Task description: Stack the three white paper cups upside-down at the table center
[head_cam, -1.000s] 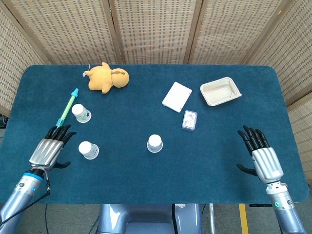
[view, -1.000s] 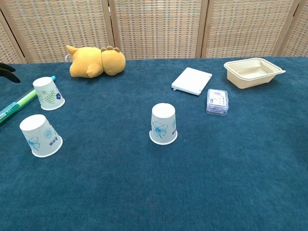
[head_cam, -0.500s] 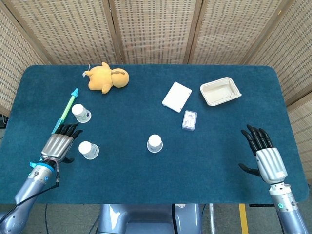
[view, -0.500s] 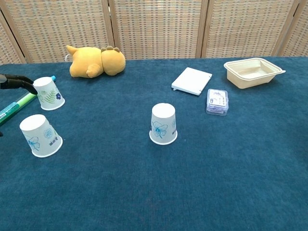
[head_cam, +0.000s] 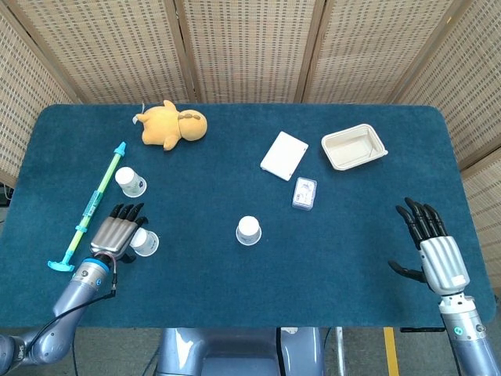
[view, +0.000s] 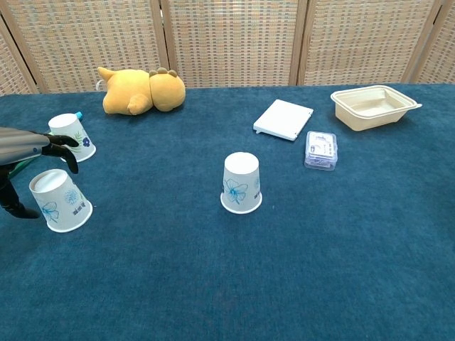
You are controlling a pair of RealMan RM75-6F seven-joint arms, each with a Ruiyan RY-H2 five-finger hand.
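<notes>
Left hand [head_cam: 117,232] has slid in from the left and now hangs over the near-left cup [view: 60,200], fingers spread, gripping nothing yet; a grasp looks next. Right hand [head_cam: 437,249], open and empty, has stayed put on the near right. Centre cup [view: 242,182] stands inverted mid-table. Farther left, the third cup [view: 74,136] waits beside the green syringe [head_cam: 89,205].
</notes>
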